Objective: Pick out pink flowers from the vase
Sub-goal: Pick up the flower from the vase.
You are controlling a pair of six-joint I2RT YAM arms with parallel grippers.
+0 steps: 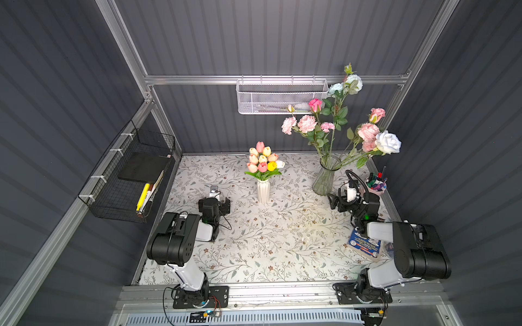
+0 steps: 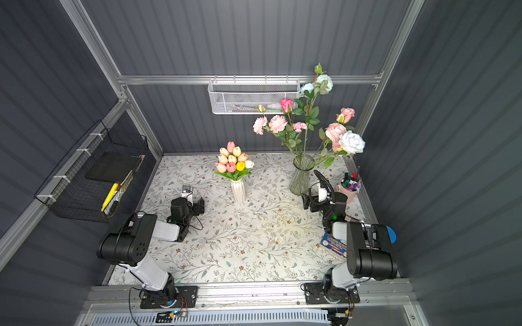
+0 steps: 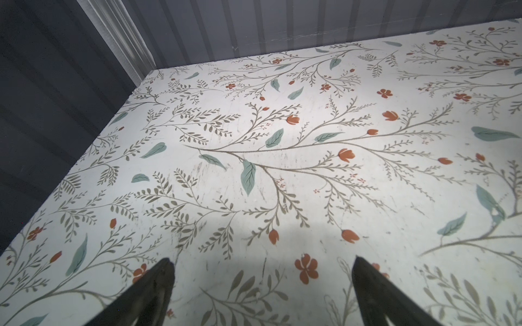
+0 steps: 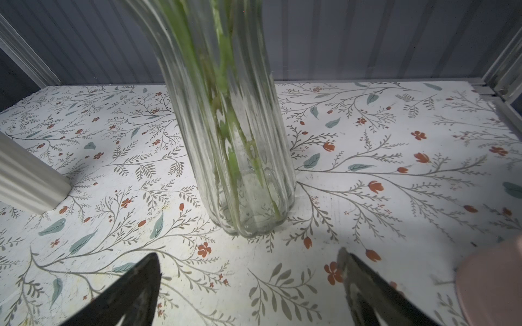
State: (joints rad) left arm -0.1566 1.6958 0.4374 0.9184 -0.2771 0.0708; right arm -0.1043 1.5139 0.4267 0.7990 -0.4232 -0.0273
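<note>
Right gripper [image 4: 248,252], near the glass vase [image 4: 234,141], and left gripper [image 3: 262,259] are held wide and empty; no pink flowers [image 1: 307,123] are judged picked yet.

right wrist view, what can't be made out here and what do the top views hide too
- Right wrist view: glass vase mouth and pink flowers cut off by the frame edge; only stems show.
- Same view: white vase and pink cup cut by frame edges.
- Both top views: booklet partly under the right arm, print too small.
</note>
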